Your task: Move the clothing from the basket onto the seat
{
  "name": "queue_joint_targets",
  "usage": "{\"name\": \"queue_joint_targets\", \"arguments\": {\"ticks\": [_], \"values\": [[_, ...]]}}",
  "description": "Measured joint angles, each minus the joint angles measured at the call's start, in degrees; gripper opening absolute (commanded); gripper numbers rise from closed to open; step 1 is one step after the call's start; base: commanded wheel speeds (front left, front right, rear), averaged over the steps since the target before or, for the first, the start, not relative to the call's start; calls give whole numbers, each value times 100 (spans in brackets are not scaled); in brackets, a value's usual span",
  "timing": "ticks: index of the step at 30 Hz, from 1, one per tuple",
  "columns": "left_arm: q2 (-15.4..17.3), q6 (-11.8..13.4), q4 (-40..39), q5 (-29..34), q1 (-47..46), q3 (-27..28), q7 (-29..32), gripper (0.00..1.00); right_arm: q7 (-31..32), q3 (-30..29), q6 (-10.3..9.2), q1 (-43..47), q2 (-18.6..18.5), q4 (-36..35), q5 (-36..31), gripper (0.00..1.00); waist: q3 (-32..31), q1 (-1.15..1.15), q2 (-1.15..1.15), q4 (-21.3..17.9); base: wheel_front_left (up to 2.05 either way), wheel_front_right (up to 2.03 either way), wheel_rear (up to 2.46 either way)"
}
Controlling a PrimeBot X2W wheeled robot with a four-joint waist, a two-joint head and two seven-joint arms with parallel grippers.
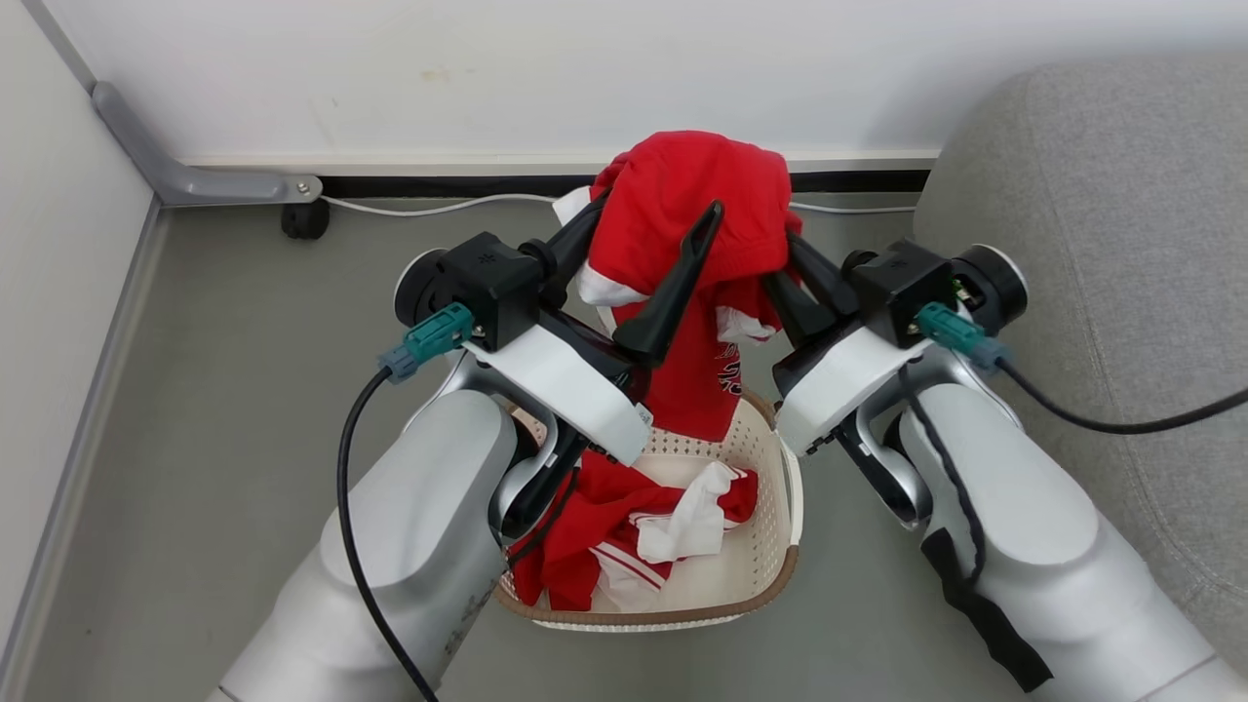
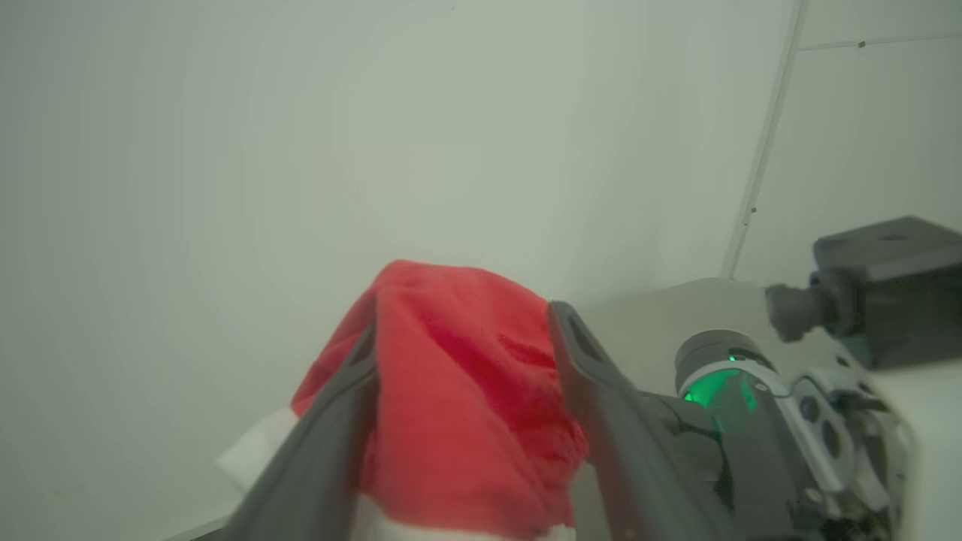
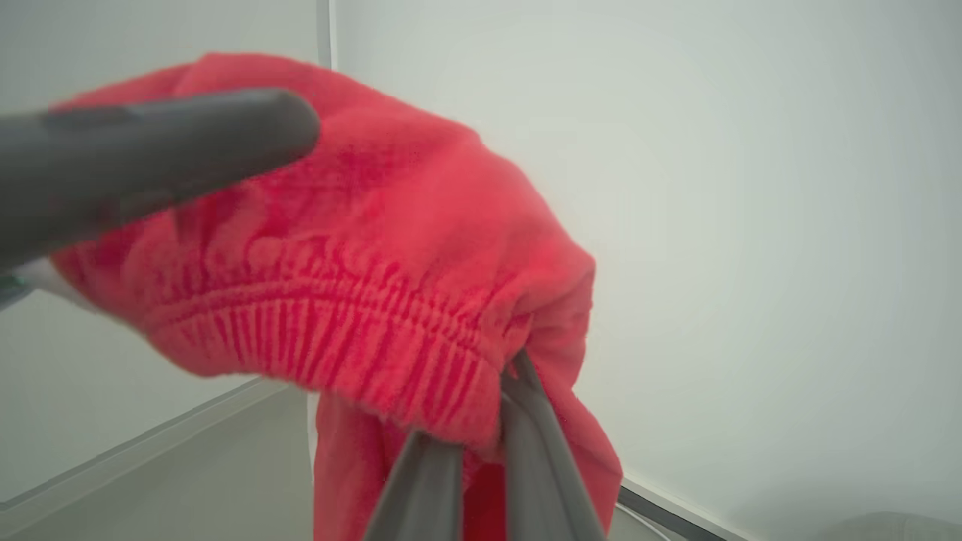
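1. The left gripper [image 1: 658, 210] is raised above the basket [image 1: 756, 575]. Its two fingers stand wide apart and pinch nothing, but red cloth lies between them.
2. The right gripper [image 1: 783, 261] is clenched on the elastic edge of the same red garment [image 1: 697, 175] and holds it up in the air.
3. The lower part of this garment hangs down toward the far side of the basket.
4. The rest of the clothing [image 1: 585, 531], red and white, lies inside the basket, mostly on its left side.
5. The basket stands on the grey floor [image 1: 224, 322] between the two arms, and the seat [image 1: 1102, 195] is to its right.
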Motion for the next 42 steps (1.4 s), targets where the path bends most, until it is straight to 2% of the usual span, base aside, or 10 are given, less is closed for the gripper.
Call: {"name": "queue_joint_targets", "arguments": {"ticks": [10, 21, 42], "values": [[36, -8, 63, 112, 44, 5, -2, 100, -1, -840, 0, 272, -48, -491, 182, 0, 27, 0, 0, -287, 0, 0, 0], [89, -8, -59, 205, 315, -132, -18, 100, 0, -1688, 0, 606, -220, -1114, 361, 0, 4, 0, 0, -965, 0, 0, 0], [215, -9, -339, 207, 813, -192, -18, 100, -1, -1970, 0, 1027, -358, -1912, 714, 0, -63, 0, 0, -2806, 0, 0, 0]]}}
